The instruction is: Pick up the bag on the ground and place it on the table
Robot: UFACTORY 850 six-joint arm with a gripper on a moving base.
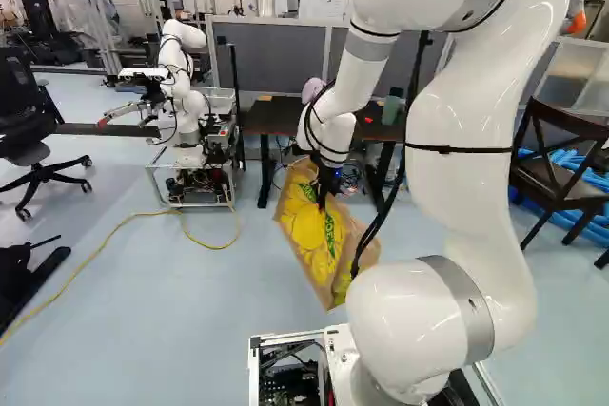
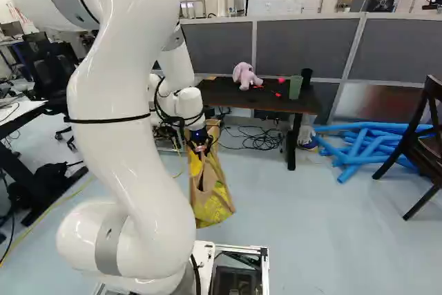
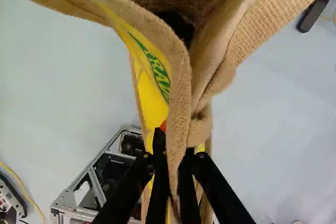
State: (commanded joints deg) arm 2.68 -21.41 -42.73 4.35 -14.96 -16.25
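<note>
- Wrist view: my gripper [image 3: 174,142] pinches the rim of the bag [image 3: 180,87], one finger on each side.
- The bag hangs down near the table [image 2: 231,98] (I can't tell if its bottom touches the floor).
- I should lift slowly, well over the table's edge, then lower it gently.
- The pink toy [image 2: 244,76] and green cup [image 2: 295,88] could get bumped.
</note>
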